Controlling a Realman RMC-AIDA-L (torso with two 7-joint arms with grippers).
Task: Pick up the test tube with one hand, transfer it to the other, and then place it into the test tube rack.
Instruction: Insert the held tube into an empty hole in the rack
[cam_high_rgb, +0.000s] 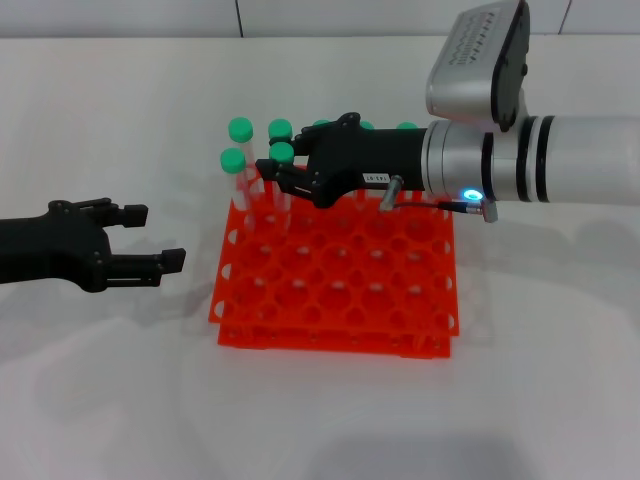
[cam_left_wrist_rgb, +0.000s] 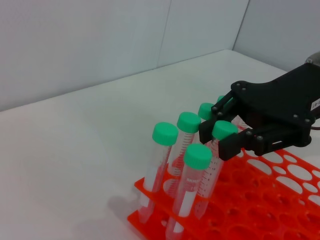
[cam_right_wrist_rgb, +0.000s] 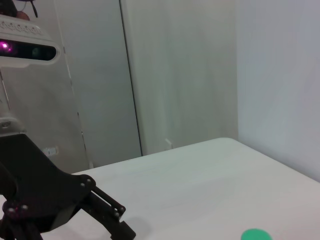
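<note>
The orange-red test tube rack (cam_high_rgb: 340, 290) lies in the middle of the table and holds several green-capped tubes along its far left corner. My right gripper (cam_high_rgb: 275, 172), black with a white label, reaches over the rack from the right. It is shut on the test tube (cam_high_rgb: 282, 153) just below its green cap. The left wrist view shows its fingers (cam_left_wrist_rgb: 232, 145) clamped on that test tube (cam_left_wrist_rgb: 225, 130), which stands nearly upright with its lower end down among the rack's (cam_left_wrist_rgb: 270, 200) holes. My unlabelled left gripper (cam_high_rgb: 155, 236) hovers open and empty left of the rack.
Other capped tubes (cam_high_rgb: 233, 160) (cam_left_wrist_rgb: 165, 132) stand close around the held one, at the rack's corner. Many holes on the near and right side of the rack hold nothing. A green cap (cam_right_wrist_rgb: 256, 235) peeks in at the edge of the right wrist view. White tabletop surrounds the rack.
</note>
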